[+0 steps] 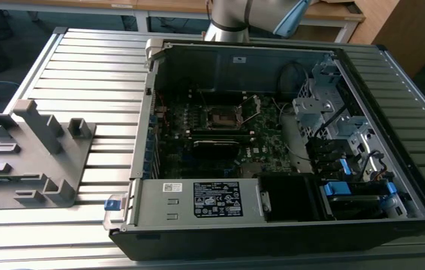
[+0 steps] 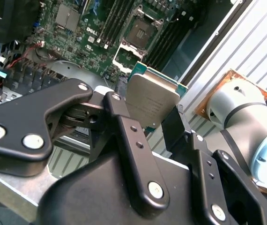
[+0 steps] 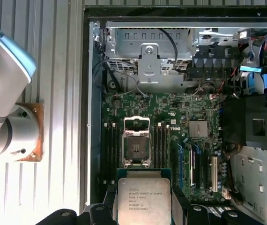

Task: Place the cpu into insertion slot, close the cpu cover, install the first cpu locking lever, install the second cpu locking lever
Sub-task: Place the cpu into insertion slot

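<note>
My gripper (image 2: pixel 148 123) is shut on the cpu (image 2: pixel 153 99), a flat square chip with a dull grey metal top and a green edge. In the first wrist view the cpu (image 3: pixel 144 199) sits between the black fingers (image 3: pixel 108 207), high above the motherboard. The insertion slot (image 3: pixel 137 149) lies bare on the board, its dark centre ringed by silver metal, a short way beyond the held chip. The cpu cover (image 3: pixel 137 124) stands flipped open at the slot's edge. In the exterior view the insertion slot (image 1: pixel 222 117) is in the middle of the board, with the raised cpu cover (image 1: pixel 251 108) beside it.
The motherboard sits deep inside an open computer case (image 1: pixel 141 169) on a slatted metal table (image 1: pixel 84 67). Drive cages and cables (image 1: pixel 332 112) fill the exterior view's right side of the case. A grey fixture (image 1: pixel 32 152) stands at the exterior view's left. The arm's base (image 1: pixel 227 19) is behind the case.
</note>
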`<state>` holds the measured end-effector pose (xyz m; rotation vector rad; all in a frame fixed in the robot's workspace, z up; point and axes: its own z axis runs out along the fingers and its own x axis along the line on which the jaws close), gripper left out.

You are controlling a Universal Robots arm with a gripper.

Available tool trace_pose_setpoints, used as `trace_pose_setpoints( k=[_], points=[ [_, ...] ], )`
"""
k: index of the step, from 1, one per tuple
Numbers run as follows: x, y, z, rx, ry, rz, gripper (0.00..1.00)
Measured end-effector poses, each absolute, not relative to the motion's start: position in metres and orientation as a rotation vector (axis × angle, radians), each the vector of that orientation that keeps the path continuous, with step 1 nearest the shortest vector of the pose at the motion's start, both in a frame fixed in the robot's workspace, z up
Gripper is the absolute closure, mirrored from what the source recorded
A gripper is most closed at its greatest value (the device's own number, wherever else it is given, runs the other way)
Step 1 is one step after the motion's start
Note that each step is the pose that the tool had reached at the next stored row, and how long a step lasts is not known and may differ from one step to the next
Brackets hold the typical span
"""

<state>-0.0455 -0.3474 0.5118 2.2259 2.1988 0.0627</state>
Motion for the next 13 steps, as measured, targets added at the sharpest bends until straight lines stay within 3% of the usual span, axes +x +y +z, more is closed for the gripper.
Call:
trace_pose_setpoints(
  k=[13],
  points=[
    [-0.0454, -0.3473, 0.5085, 2.226, 2.199, 0.062, 0.46]
  ],
)
